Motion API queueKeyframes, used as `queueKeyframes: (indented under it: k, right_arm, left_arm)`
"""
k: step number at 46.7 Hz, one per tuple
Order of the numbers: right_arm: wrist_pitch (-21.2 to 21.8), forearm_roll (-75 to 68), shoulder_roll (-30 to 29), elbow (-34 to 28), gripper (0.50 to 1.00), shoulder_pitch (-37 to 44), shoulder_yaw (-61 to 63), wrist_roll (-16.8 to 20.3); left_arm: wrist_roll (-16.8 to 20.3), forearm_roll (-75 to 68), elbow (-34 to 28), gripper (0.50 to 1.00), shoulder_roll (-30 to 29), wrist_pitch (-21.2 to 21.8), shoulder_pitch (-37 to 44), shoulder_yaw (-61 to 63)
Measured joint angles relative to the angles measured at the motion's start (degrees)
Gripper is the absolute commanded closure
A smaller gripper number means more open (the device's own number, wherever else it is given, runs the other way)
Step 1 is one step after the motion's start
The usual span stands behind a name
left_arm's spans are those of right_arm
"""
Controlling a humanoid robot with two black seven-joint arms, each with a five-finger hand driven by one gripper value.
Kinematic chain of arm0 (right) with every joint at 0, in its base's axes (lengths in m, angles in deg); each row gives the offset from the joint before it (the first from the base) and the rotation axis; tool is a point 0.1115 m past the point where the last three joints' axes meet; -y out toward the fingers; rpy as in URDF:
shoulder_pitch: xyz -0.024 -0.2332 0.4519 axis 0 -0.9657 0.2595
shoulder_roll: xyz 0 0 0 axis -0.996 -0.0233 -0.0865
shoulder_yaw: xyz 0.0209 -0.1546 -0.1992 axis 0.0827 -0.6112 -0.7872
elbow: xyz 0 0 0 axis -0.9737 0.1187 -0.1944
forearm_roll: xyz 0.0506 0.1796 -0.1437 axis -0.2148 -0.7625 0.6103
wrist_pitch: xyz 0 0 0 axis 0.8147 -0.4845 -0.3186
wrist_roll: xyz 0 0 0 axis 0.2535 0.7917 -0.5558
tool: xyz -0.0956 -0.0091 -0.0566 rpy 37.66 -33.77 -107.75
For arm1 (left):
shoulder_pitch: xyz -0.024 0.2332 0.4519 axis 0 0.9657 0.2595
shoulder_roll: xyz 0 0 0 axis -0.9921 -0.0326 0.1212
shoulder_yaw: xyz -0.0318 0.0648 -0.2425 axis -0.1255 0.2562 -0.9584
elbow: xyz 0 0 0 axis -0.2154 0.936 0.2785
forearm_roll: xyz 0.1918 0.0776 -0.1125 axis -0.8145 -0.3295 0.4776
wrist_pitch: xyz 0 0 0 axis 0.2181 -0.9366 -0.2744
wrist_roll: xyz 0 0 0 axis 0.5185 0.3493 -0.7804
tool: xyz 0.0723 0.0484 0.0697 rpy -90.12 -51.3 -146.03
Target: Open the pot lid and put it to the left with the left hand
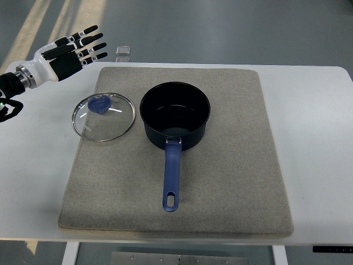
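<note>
Lid (103, 117) of glass lies flat on the mat (231, 165), below and right of my left hand (71, 52), close to the pot (175, 115). My fingers are spread and hold nothing. I judge it rigid, fragile, slippery; the blue knob (100, 104) is the grip. Being round, it has no long axis; knob faces up.

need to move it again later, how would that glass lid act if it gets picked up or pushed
The glass lid is probably rigid and breakable, since its pane is clear. Lying flat on the grey mat, it likely resists sliding and won't roll. Its blue knob looks like the only easy hold; the thin metal rim sits flush.
</note>
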Motion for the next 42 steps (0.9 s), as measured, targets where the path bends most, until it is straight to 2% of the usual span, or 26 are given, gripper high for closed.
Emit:
queueKeyframes:
  k: [15,42]
  right_arm:
    - [0.0,0.0,0.0,0.0,0.585,0.0,0.0,0.0]
    - [0.0,0.0,0.0,0.0,0.585,0.0,0.0,0.0]
  left_arm:
    - [0.1,5.1,-0.3,0.508,0.6,-0.1,-0.4,0.2]
    - [0.1,5.0,-0.2,0.508,0.6,-0.2,-0.1,0.3]
